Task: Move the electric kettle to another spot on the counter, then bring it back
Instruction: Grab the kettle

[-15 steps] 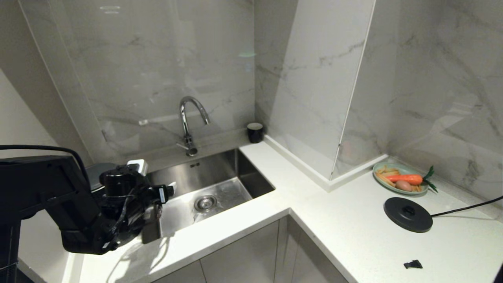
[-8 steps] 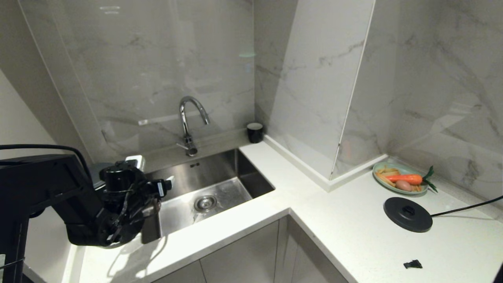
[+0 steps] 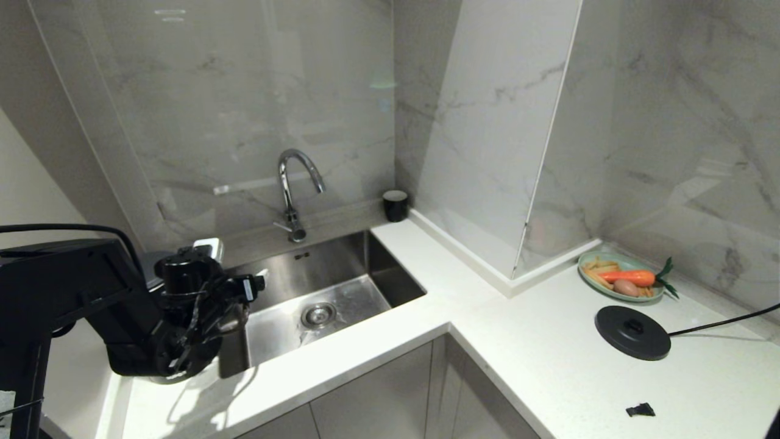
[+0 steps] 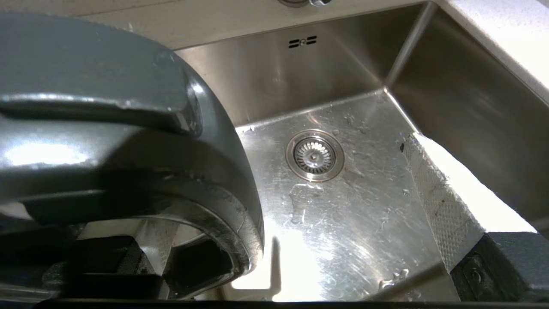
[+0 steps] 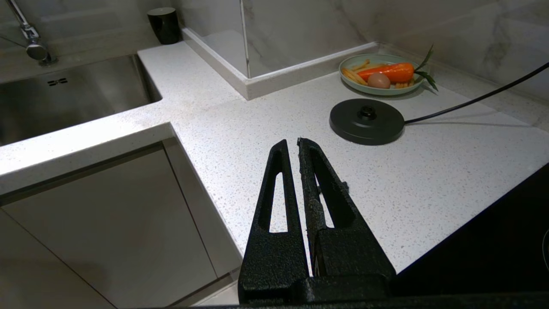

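Observation:
The electric kettle [image 3: 152,266] stands on the counter [image 3: 524,341] left of the sink, mostly hidden behind my left arm. Only a grey patch of its top shows in the head view. In the left wrist view its dark glossy curved handle and rim [image 4: 128,128] fill one side, close to the camera. My left gripper [image 3: 234,262] is open beside it, over the sink. One white textured finger [image 4: 433,189] shows; the kettle covers the other. My right gripper [image 5: 291,140] is shut and empty, parked over the counter's front.
The steel sink [image 3: 365,253] with its drain [image 4: 314,155] and tap [image 3: 292,189] lies beside the left arm. A small black cup [image 3: 395,205] stands in the corner. The corded round black base [image 3: 632,332], a plate of vegetables [image 3: 618,277] and a black scrap [image 3: 640,410] are on the right.
My left arm has shifted slightly away along the sink's left side, with the gripper staying open. The kettle's visible top has not moved. The right side is unchanged.

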`<state>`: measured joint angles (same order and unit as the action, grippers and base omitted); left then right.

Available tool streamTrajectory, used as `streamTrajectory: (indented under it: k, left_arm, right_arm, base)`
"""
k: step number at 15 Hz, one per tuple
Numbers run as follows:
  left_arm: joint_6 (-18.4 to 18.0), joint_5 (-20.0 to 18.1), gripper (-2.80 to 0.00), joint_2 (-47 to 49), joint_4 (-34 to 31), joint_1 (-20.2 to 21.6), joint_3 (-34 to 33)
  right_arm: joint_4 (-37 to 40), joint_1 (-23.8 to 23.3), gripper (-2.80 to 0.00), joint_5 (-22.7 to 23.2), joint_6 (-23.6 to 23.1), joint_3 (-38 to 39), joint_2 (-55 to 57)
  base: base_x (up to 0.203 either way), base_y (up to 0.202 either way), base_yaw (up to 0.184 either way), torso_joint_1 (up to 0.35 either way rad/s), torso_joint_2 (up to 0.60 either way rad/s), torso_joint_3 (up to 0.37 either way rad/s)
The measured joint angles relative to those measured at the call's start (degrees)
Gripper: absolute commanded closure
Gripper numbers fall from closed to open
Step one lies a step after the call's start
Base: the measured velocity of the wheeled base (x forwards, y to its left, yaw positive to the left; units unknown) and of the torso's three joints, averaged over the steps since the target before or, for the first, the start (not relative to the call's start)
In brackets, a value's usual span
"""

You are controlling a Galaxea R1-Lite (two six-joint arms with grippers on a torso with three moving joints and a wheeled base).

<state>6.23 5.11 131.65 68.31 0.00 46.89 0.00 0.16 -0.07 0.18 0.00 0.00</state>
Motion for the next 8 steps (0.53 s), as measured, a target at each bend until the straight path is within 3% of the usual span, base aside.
streamTrajectory:
  k: [8]
  left_arm:
    - [-0.06, 0.10, 0.00, -0.23, -0.02, 0.03, -0.11]
  right_arm:
    - [0.03, 0.00, 0.00, -0.06, 0.01, 0.00, 0.00]
  base:
    - [0.000, 0.000, 0.000, 0.000, 0.00, 0.000]
